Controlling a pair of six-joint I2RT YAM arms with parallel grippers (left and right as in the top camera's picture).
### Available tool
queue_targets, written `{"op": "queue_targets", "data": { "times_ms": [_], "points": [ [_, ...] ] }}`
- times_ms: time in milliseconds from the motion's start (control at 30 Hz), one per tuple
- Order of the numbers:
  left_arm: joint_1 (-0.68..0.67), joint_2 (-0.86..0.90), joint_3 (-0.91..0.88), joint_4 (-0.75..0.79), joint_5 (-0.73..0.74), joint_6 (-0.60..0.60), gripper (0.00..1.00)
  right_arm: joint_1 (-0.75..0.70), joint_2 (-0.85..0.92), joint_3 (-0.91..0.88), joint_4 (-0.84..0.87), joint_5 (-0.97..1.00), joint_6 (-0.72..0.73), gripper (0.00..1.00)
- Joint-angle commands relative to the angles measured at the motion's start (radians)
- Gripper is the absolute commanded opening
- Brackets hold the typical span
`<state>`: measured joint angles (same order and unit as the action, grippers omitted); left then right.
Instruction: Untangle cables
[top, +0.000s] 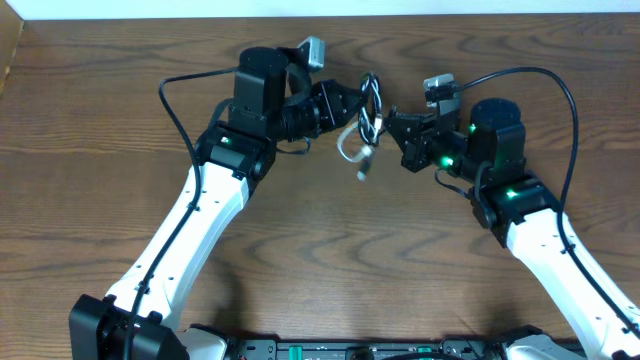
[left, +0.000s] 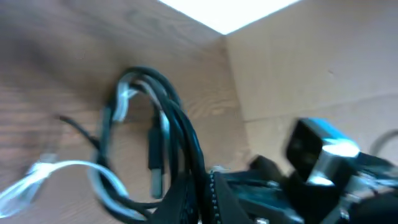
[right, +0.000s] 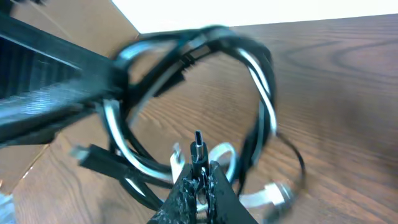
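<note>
Both tools meet over the middle of the brown wooden bench (top: 100, 120). Left tool (top: 360, 105) is clamped on the tangled coil (top: 370, 112), where the thin black cord (top: 371, 88) and the thin white cord (top: 347, 148) loop together, standing upright. Right tool (top: 391, 122) is pinched shut and empty at the coil's edge. A white plug (top: 363, 172) trails below the coil; whether it touches the bench is unclear.

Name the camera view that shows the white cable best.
Overhead: it is sharp, showing the white cable looping beside the black cable, one end trailing below. Left wrist shows a blurred stretch at lower left; right wrist, blurred arcs among the black loops.
</note>
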<state>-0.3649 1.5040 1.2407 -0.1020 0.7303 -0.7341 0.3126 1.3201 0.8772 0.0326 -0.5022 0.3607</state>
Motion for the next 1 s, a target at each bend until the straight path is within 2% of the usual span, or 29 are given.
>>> {"op": "queue_targets", "data": {
  "times_ms": [0,167,333,533,600,833,967],
  "points": [
    [0.0,0.0,0.013,0.051,0.117,-0.005,0.08,-0.005,0.042,0.02,0.001,0.032,0.026,0.01],
    [-0.002,0.0,0.013,0.085,0.161,-0.077,0.07,0.006,0.089,0.02,0.078,0.024,0.074,0.01],
    [0.0,0.0,0.013,0.085,0.177,-0.083,0.08,0.016,0.105,0.02,0.163,0.027,0.118,0.02],
    [0.016,0.0,0.013,0.089,0.17,-0.084,0.08,-0.045,0.105,0.02,0.105,0.048,0.118,0.43],
    [0.016,0.0,0.013,0.089,0.148,-0.09,0.08,-0.078,0.102,0.02,0.085,0.023,0.118,0.5],
    [0.014,0.0,0.013,0.064,-0.106,-0.214,0.07,-0.147,0.079,0.02,-0.01,-0.071,0.064,0.62],
    [0.001,0.0,0.013,-0.029,-0.317,-0.254,0.07,-0.148,0.058,0.02,-0.176,0.058,0.056,0.67]
  ]
}}
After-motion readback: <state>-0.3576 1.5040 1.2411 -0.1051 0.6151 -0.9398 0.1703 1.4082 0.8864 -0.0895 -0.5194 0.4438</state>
